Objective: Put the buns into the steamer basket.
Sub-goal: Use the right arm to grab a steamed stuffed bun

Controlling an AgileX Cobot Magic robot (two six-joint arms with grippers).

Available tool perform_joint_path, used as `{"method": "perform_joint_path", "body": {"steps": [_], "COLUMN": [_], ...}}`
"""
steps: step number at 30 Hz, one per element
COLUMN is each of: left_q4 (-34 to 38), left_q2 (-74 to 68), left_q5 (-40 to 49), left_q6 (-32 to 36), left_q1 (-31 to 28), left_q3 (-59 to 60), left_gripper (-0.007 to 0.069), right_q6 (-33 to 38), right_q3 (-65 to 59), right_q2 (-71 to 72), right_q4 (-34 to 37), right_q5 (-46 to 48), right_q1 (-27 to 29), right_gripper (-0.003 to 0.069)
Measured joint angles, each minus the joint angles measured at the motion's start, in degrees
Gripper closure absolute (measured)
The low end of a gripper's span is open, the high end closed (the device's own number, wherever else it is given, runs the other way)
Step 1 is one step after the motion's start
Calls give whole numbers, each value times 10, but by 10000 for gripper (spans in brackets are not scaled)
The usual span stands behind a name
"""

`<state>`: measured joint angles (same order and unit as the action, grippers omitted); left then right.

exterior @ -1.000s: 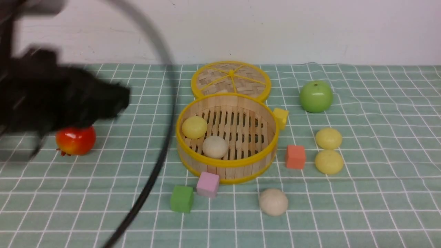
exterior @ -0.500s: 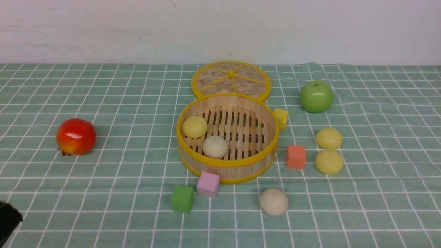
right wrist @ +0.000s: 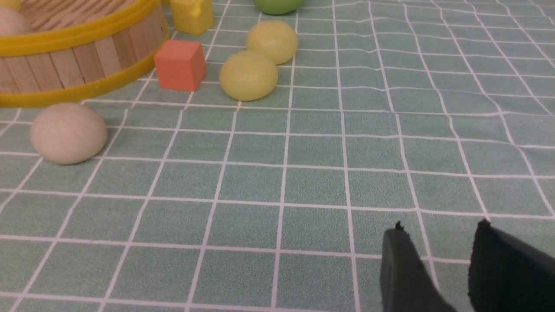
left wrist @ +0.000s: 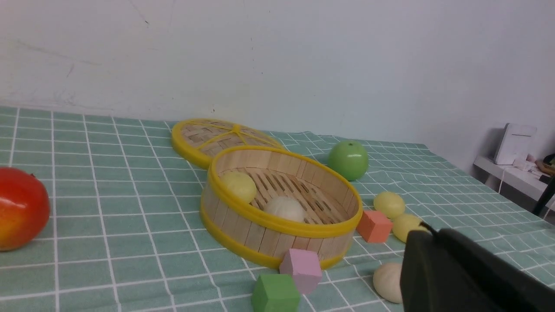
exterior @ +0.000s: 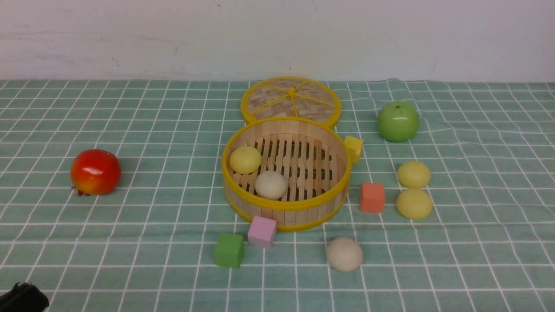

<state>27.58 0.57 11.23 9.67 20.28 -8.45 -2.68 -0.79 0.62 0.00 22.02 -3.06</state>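
- Our left gripper (exterior: 27, 289) has just drawn back from over the table to its near left corner; it is closed up, with nothing held.
- The basket (exterior: 286, 217) is ahead and to the right of that gripper, with one yellow bun (exterior: 245, 160) and one beige bun (exterior: 271, 185) inside.
- Nothing in the basket has moved during that retreat, so we judge those two safely placed.
- Our right gripper (right wrist: 442, 224) stands moderately wide, with nothing between its fingertips.
- Well apart from it, beyond its tips, lie the loose beige bun (exterior: 344, 254) and two yellow buns (exterior: 414, 174) (exterior: 414, 203) beside each other.
- With our left arm out of the way, the right looks best placed for these three; we should mind the red cube (exterior: 372, 197) near the yellow pair.
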Motion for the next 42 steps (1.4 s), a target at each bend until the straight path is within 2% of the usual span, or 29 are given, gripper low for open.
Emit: {"method": "perform_joint_path", "body": {"steps": [4,9,13,22,24,28,33,36,40,42], "left_q4": [0,0,0,0,0,0,0,0,0,0], "left_q2": [0,0,0,0,0,0,0,0,0,0], "left_q5": [1,1,1,1,1,1,1,1,1,1], "left_q6": [0,0,0,0,0,0,0,0,0,0], "left_q1": [0,0,0,0,0,0,0,0,0,0], "left_q3": [0,0,0,0,0,0,0,0,0,0], "left_gripper": [638,638,638,638,638,638,638,637,634,634], "right_q6": [-8,-128,-181,-202,-203,-162,-27,18,65,80], "right_q3": [-4,-6,-6,-4,19,166,374,448,516,560], "right_q2": [0,0,0,0,-8,-130,-391,-519,-662,-748], "right_q4": [0,132,191,210,187,109,70,82,126,146], "right_q5": [-22,-121,-192,-264,-220,-28,230,301,334,330], "right_q1": [0,0,0,0,0,-15,-45,-50,-65,-105], "right_gripper": [419,419,419,428,449,511,569,579,582,582]}}
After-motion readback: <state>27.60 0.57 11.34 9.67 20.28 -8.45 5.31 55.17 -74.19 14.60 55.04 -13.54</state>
